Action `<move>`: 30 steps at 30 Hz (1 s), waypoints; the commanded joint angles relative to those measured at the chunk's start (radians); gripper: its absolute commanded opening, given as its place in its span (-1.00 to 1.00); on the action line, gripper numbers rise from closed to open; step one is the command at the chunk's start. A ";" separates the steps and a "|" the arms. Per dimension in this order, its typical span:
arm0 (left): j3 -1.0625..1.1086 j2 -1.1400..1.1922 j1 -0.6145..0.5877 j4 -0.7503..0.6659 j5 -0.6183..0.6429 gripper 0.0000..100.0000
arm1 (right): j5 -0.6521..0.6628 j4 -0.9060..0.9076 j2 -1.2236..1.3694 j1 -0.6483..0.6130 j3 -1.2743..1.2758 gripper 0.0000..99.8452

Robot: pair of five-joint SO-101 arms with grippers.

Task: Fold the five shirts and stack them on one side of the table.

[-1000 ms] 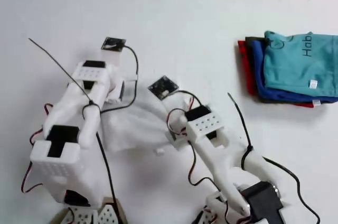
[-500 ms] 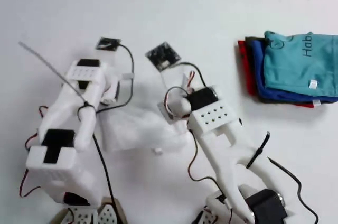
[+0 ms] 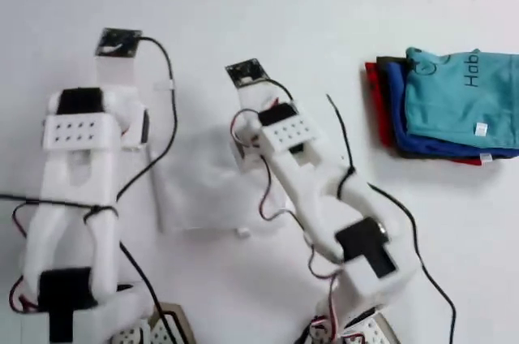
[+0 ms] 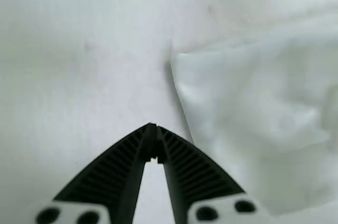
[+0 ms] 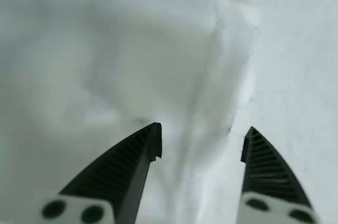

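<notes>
Here, white shirt [image 3: 203, 190] folded compactly on table [image 3: 324, 27], between both arms. Just beside shirt's edge, above bare table: left gripper [image 4: 152, 145], pinched closed. Directly over shirt: right gripper [image 5: 203, 142], spread wide. Well apart from shirt: folded stack [image 3: 446, 109].

The left gripper [image 4: 152, 145] is hanging over the white table [image 4: 79, 49] with its two black fingers pressed together. A white shirt [image 4: 253, 123] is lying just beside it.
</notes>
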 commanded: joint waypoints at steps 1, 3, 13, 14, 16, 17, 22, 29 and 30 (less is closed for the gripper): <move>0.004 -0.080 -0.044 0.014 -0.008 -0.95 | -0.009 0.054 0.085 0.005 -0.144 -0.50; 0.019 -0.081 -0.068 0.012 -0.009 -0.95 | -0.009 0.073 0.145 0.005 -0.193 -0.50; 0.044 -0.087 -0.127 0.011 -0.055 -0.95 | -0.055 0.255 0.447 0.033 -0.443 -0.50; 0.044 -0.087 -0.127 0.011 -0.057 -0.95 | -0.055 0.288 0.472 0.041 -0.477 -0.50; 0.044 -0.087 -0.127 0.011 -0.057 -0.95 | -0.054 0.343 0.519 0.045 -0.540 -0.50; 0.044 -0.087 -0.127 0.011 -0.057 -0.95 | -0.054 0.369 0.541 0.045 -0.571 -0.51; 0.044 -0.087 -0.127 0.011 -0.054 -0.95 | 0.048 0.478 0.642 0.038 -0.681 -0.99; 0.047 -0.087 -0.127 0.011 -0.054 -0.95 | 0.130 0.556 0.627 0.094 -0.750 -0.96; 0.048 -0.087 -0.127 0.011 -0.054 -0.95 | 0.147 0.564 0.604 0.113 -0.767 -0.96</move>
